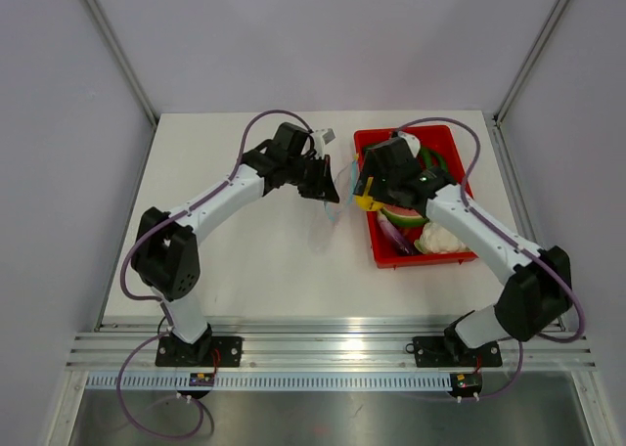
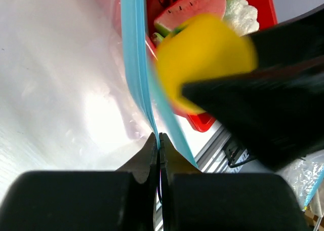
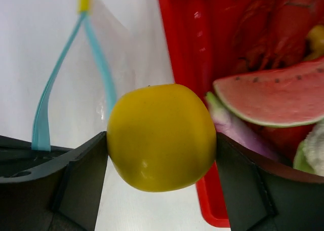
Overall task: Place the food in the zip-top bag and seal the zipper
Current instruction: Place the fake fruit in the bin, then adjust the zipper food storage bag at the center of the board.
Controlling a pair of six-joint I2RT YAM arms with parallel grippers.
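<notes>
Top view: matte white table (image 1: pixel 254 260), pale grey walls, metal corner rails. Left gripper (image 1: pixel 324 179), mid-frame, is pinched on the clear crinkly zip-top bag (image 1: pixel 338 194). Right gripper (image 1: pixel 364 200) clamps the round yellow fruit (image 1: pixel 367 203) at the left rim of the glossy red tray (image 1: pixel 421 261).

Left wrist: jaws closed on the light-blue zipper (image 2: pixel 134 64); fruit blurred, upper right.

Right wrist: smooth fruit centred between both fingers. Watermelon wedge (image 3: pixel 276 102) and purple eggplant (image 3: pixel 238 129) lie in the tray at right.

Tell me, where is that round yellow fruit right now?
The yellow fruit sits centre-right in the top view, gripped by the right gripper at the left rim of the red tray, beside the mouth of the zip-top bag.
</notes>
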